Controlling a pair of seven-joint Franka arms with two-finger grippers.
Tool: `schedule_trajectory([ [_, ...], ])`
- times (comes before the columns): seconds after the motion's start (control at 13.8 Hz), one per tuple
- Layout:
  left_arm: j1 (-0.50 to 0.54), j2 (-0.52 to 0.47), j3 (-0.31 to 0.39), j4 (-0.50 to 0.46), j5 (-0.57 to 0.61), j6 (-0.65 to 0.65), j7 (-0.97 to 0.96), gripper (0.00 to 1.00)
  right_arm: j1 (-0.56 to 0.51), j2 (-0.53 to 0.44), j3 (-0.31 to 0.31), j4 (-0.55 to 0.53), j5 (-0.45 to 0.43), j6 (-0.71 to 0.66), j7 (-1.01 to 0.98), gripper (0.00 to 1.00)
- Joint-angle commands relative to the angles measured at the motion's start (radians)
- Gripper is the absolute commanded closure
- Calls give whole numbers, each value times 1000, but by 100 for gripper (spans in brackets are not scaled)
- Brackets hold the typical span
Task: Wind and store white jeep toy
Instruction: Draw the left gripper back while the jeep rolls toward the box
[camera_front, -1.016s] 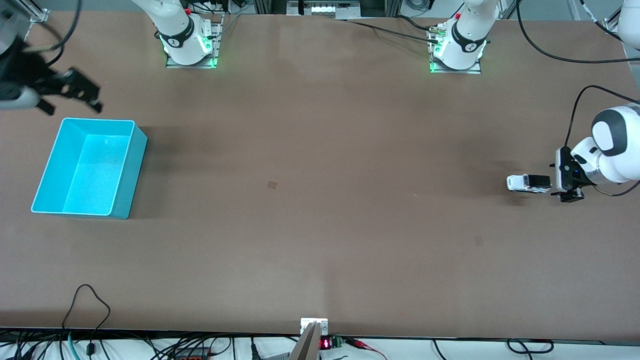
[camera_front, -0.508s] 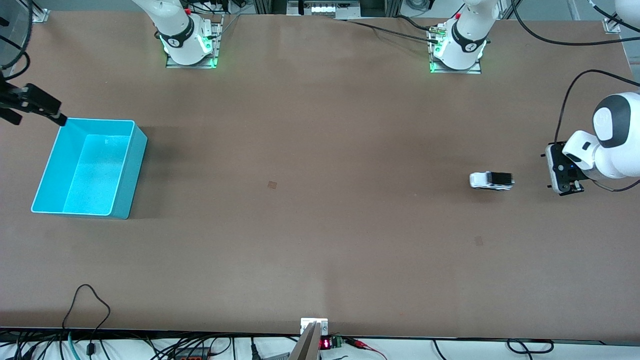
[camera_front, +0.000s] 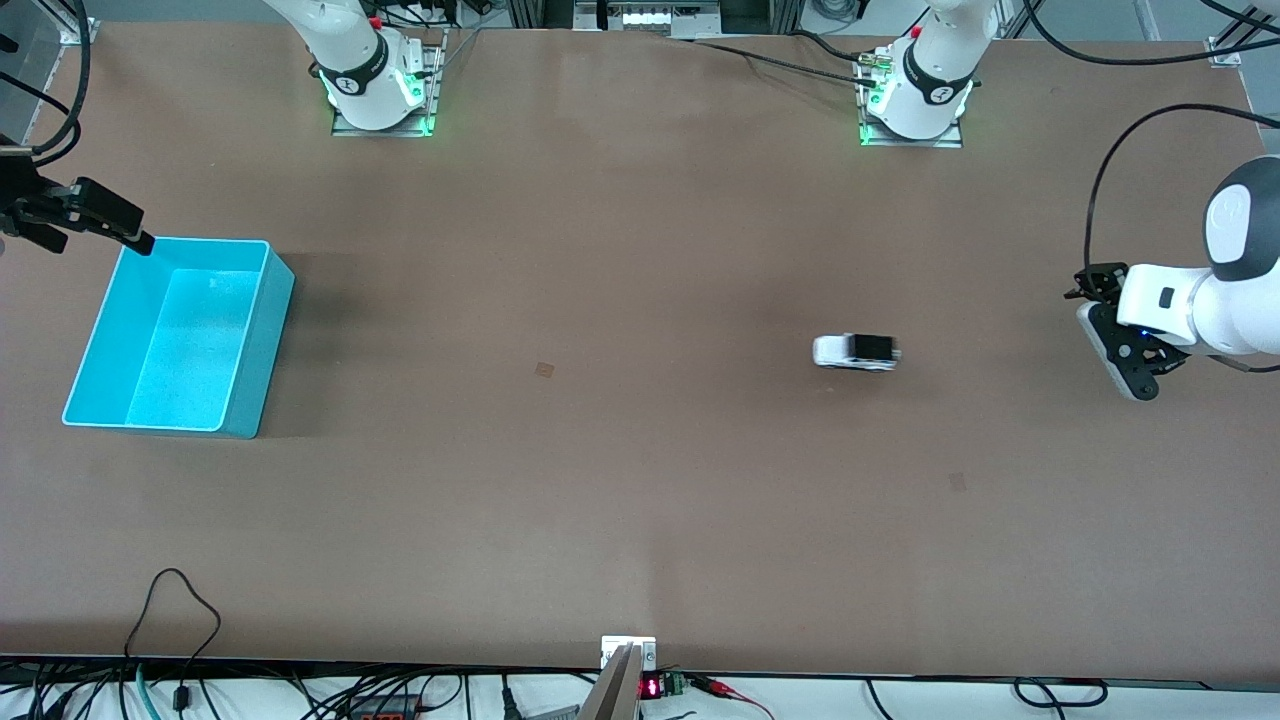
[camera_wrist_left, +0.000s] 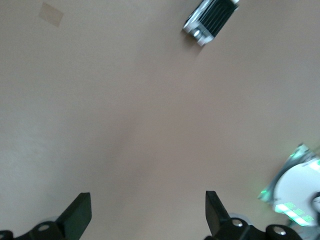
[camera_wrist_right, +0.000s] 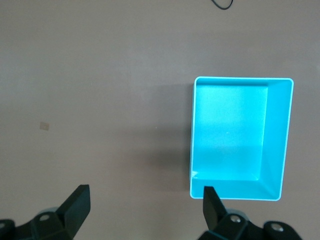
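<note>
The toy car (camera_front: 855, 352) (camera_wrist_left: 210, 19) rolls on bare table (camera_front: 640, 480), now well apart from the left gripper (camera_front: 1128, 352) (camera_wrist_left: 147, 212), whose fingers are spread with nothing between them, over the left arm's end. The right gripper (camera_front: 95, 215) (camera_wrist_right: 142, 207), also spread and holding nothing, has moved over the bin's (camera_front: 255, 300) (camera_wrist_right: 192, 135) corner.

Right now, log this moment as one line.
toy car: loose on table, uncaught | bin: empty | left gripper: open | right gripper: open, above bin
</note>
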Motion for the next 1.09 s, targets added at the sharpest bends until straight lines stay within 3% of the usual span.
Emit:
schedule_trajectory([
  [0.0, 5, 8, -84, 121, 9, -126, -246, 0, 11, -54, 8, -14, 17, -23, -4, 0],
  [0.07, 5, 8, -119, 152, 9, -153, -340, 0, 22, -68, 8, -14, 17, -45, 11, 0],
  [0.22, -48, -30, -109, 172, -4, -176, -492, 0, 14, -68, 11, -36, 1, -45, 59, 0],
  [0.29, -111, -59, -50, 172, -6, -176, -555, 0, 11, -68, 11, -37, 0, -45, 53, 0],
  [0.44, -318, -103, 171, 175, -76, -165, -649, 0, 19, -71, 13, -34, 1, -59, 53, 0],
  [0.51, -373, -129, 248, 166, -134, -153, -695, 0, 16, -71, 22, -34, 1, -66, 53, 0],
  [0.65, -423, -165, 319, 143, -163, -110, -785, 0, 19, -68, 24, -34, 4, -68, 50, 0],
  [0.8, -463, -257, 376, 39, -149, 2, -911, 0, 25, -66, 36, -29, 7, -68, 47, 0],
  [1.02, -498, -345, 425, -69, -149, 66, -942, 0, 20, -60, 36, -27, 14, -66, 47, 0],
])
